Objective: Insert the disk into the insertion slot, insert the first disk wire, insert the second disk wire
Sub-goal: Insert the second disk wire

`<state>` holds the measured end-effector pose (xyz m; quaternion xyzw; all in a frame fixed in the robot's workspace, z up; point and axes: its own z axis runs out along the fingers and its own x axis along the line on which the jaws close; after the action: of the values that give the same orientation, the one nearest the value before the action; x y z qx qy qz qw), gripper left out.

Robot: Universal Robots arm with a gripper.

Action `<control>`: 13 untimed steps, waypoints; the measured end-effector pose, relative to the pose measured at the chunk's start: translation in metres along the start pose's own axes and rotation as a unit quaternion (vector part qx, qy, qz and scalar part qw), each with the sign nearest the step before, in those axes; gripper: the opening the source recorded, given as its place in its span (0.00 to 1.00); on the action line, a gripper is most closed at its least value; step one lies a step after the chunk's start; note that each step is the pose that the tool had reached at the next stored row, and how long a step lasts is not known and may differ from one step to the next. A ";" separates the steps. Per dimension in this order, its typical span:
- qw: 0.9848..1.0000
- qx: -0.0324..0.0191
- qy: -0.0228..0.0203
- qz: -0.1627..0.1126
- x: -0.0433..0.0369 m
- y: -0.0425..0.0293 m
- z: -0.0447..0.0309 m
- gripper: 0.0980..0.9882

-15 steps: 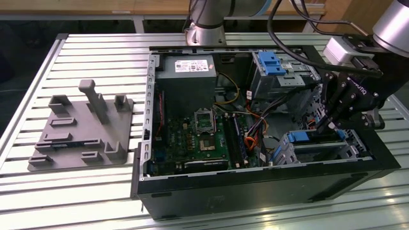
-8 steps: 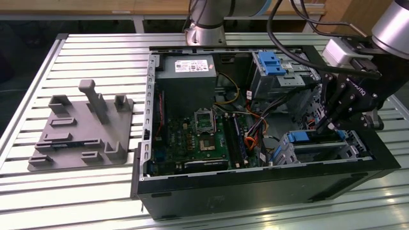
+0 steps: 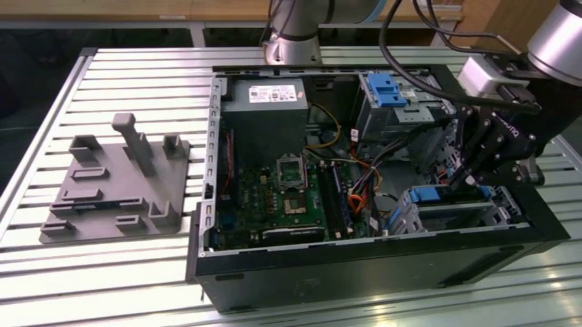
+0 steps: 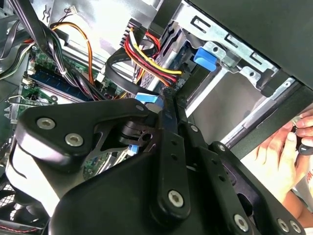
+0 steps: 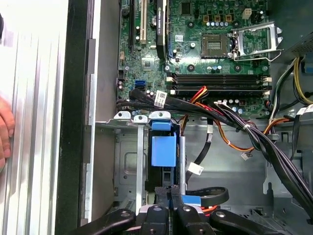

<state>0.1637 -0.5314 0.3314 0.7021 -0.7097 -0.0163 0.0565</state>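
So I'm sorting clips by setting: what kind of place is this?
Likely a robotics lab bench for computer assembly: an opened computer case lies on a slatted aluminium table, beside a grey fixture plate, with the arm's tool reaching inside.

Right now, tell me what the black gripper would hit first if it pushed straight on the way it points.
Probably the bright blue plastic carrier of the disk, seated in the silver metal drive cage. The gripper points straight at it in the first wrist view; depth is unclear.

The tool (image 5: 170, 203) sits closed on a disk wire's connector, by the end of the disk (image 5: 163, 149), which stands on edge inside the insertion slot (image 5: 128, 161). Beyond lie the green motherboard (image 5: 195, 44) and bundled wires (image 5: 234, 122). A hand (image 5: 5, 129) rests on the counter (image 5: 34, 122).
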 end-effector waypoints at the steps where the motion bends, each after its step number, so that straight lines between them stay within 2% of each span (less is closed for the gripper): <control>1: 1.000 0.000 0.000 0.000 0.0000 0.0000 0.0004 0.05; 9: 1.000 0.000 0.000 0.000 0.0001 -0.0001 0.0010 0.06; 10: 1.000 0.000 -0.001 0.000 0.0001 0.0000 0.0002 0.13; 11: 1.000 0.000 -0.001 0.000 0.0002 0.0001 -0.0013 0.13; 13: 1.000 0.000 0.000 0.000 0.0005 0.0006 -0.0060 0.26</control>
<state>0.1637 -0.5315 0.3374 0.7021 -0.7097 -0.0164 0.0564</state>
